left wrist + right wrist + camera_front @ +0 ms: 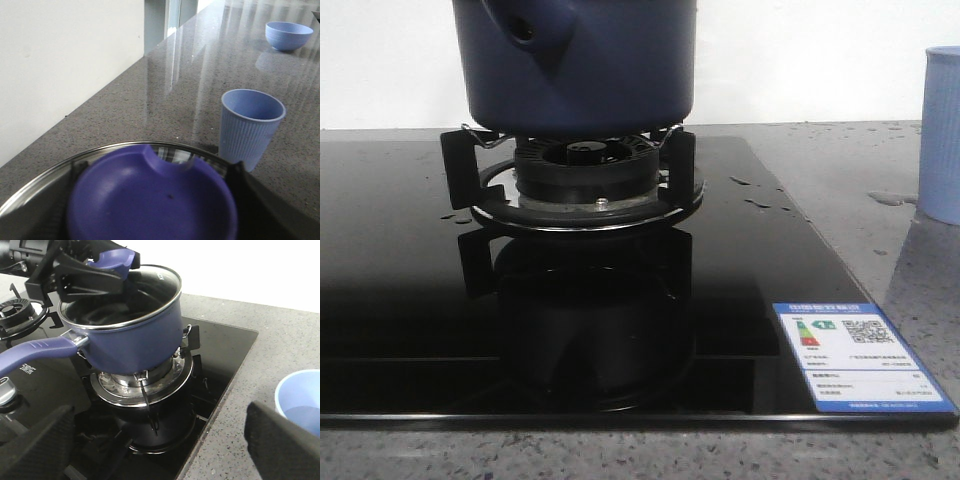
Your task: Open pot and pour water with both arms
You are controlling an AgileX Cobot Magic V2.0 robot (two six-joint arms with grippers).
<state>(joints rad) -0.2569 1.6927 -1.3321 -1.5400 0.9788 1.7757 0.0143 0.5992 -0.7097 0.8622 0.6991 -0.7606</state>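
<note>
The dark navy pot [575,65] stands on the gas burner [582,175], its handle [35,351] sticking out sideways. My left gripper [107,270] is shut on the blue knob [150,200] of the glass lid [162,282]. The lid still lies flat over the pot's [127,335] opening. In the left wrist view the knob fills the space between the fingers [245,190], ringed by the lid's steel rim [45,172]. My right gripper [159,412] hangs open in front of the hob with nothing between its fingers.
A pale blue ribbed cup [942,135] stands on the grey counter right of the hob [300,400], [248,127]. A blue bowl [288,35] sits farther along. Another burner [15,310] and a control dial [5,390] are on the black glass hob [400,300]. A white wall runs behind.
</note>
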